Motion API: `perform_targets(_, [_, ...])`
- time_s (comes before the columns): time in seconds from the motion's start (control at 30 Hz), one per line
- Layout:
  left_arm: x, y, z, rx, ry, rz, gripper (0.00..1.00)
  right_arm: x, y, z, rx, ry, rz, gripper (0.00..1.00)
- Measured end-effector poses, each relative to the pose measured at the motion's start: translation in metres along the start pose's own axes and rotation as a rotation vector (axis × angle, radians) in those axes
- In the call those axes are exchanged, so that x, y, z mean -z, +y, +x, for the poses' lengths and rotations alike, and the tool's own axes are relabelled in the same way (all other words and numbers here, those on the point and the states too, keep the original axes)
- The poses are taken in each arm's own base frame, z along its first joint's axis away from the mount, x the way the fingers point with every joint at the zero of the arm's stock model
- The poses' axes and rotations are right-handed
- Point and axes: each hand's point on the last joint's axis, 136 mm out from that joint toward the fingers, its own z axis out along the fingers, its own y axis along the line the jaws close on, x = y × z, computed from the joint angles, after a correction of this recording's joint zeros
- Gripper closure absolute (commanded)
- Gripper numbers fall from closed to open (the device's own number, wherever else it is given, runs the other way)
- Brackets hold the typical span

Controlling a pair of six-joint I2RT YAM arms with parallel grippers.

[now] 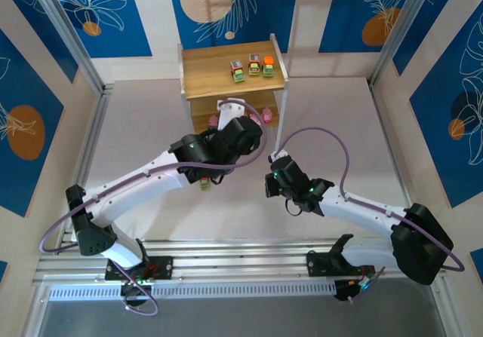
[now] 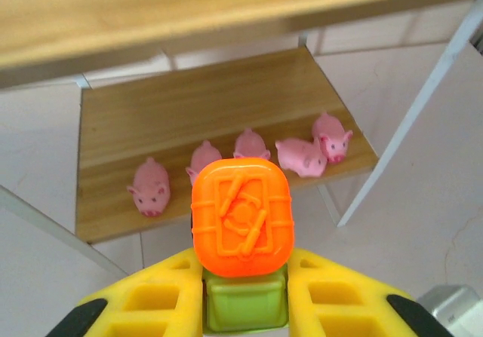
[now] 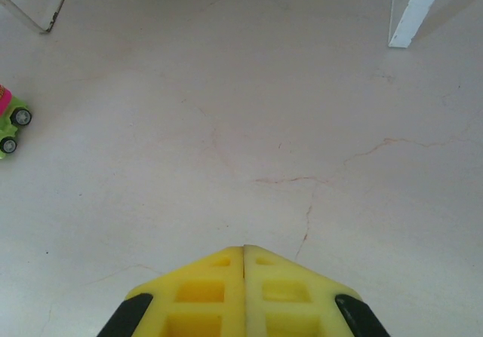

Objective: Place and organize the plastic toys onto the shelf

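Note:
The shelf point(image 1: 207, 69) stands at the back centre. Three blocky green-yellow toys point(image 1: 255, 68) sit in a row on its top board. Several pink pig figures point(image 2: 149, 188) line the front of the lower board point(image 2: 189, 111). My left gripper point(image 2: 243, 265) is shut on a green block toy with an orange top point(image 2: 241, 216), held just in front of the lower board; from above the left gripper point(image 1: 228, 112) is at the shelf's front edge. My right gripper point(image 3: 243, 250) is shut on nothing, low over bare table right of centre point(image 1: 270, 177).
One more green toy with a pink top and wheels point(image 3: 7, 122) lies on the table under my left arm point(image 1: 204, 183). A white shelf leg point(image 3: 411, 13) stands ahead of the right gripper. Patterned walls close in the sides and back.

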Motion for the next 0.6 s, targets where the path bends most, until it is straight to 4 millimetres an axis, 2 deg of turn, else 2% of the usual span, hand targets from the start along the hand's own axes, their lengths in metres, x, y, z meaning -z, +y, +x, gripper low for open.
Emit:
perform_targets(0.33, [-0.005, 0.022, -0.059, 0.033, -0.056, -0.005, 0.77, -0.001, 0.003, 0.002, 0.0, 0.01, -0.016, 0.93])
perform_targets(0.47, [-0.018, 0.027, -0.073, 0.03, -0.051, -0.011, 0.77, -0.003, 0.003, 0.004, 0.0, 0.02, -0.018, 0.84])
perform_targets(0.6, [-0.033, 0.032, -0.081, 0.027, -0.035, -0.023, 0.77, -0.004, 0.004, 0.005, -0.005, 0.023, -0.021, 0.8])
